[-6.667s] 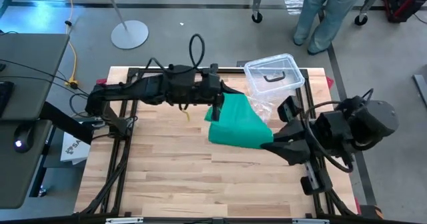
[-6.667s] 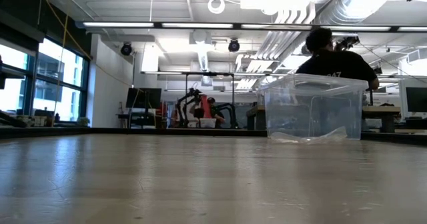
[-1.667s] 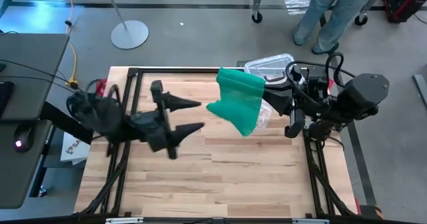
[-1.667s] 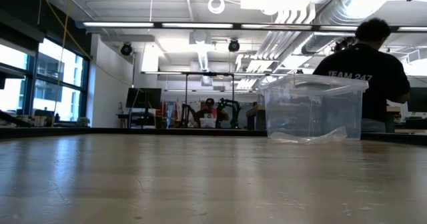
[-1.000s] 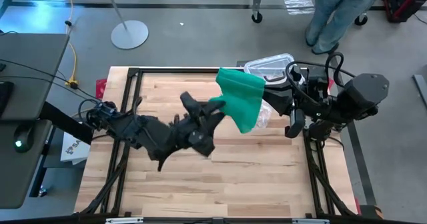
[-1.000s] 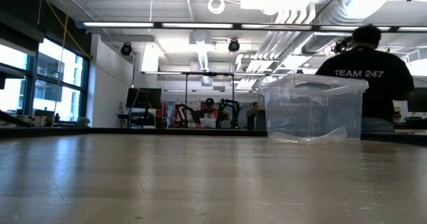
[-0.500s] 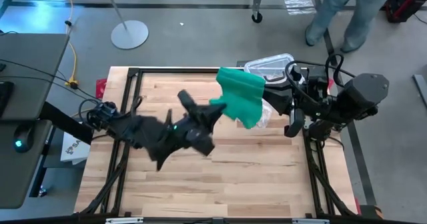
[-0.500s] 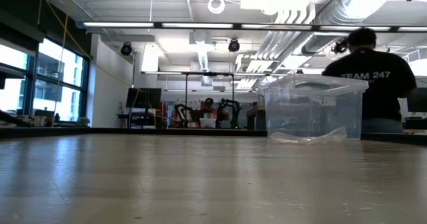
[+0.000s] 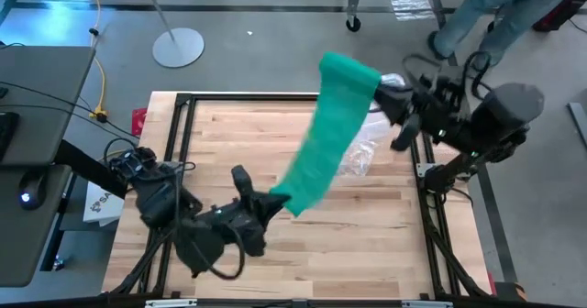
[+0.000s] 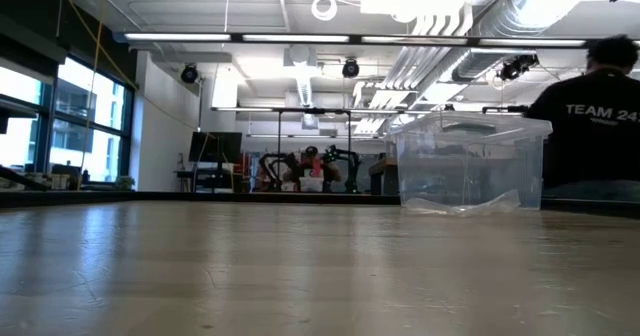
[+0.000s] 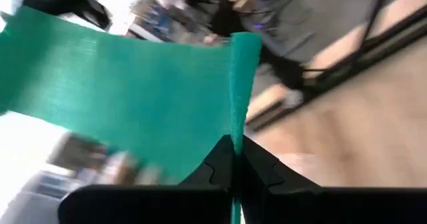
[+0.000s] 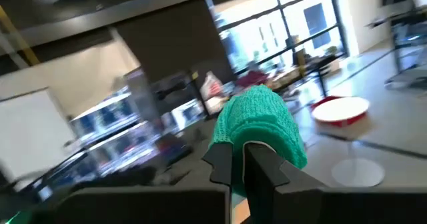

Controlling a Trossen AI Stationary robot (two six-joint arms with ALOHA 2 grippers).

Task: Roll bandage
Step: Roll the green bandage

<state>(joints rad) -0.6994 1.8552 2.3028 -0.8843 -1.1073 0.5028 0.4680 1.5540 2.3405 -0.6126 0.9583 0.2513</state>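
- Left gripper [image 9: 272, 201], high over the near-left part of the table [image 9: 367, 244], is pinched tight on the lower end of the bandage [image 9: 323, 134]; its wrist view shows the two fingers [image 11: 223, 167] closed on just the thin edge of the green cloth, so a sharp pull could tug that edge free.
- Right gripper [image 9: 383, 93], raised above the far-right corner, is clamped on the upper end, where the cloth bunches over its fingertips [image 12: 260, 167]; a bunched bite like that may let go unevenly.
- Between the two, the bandage hangs in the air as one long slanted strip, clear of the wood. Stretchy cloth under tension can snap back, and if either end slips the strip would likely flop onto the table in a heap.
- Rolling looks not yet begun, since no coil shows. If the strip twists while held this way, the roll could start crooked.
- Just under the strip's upper half lie a clear plastic bag [image 9: 359, 154] and a clear box [image 10: 467, 163]; a sagging bandage could drag across them.
- Beyond the table a person [image 9: 509, 5] walks past, well away from both arms.
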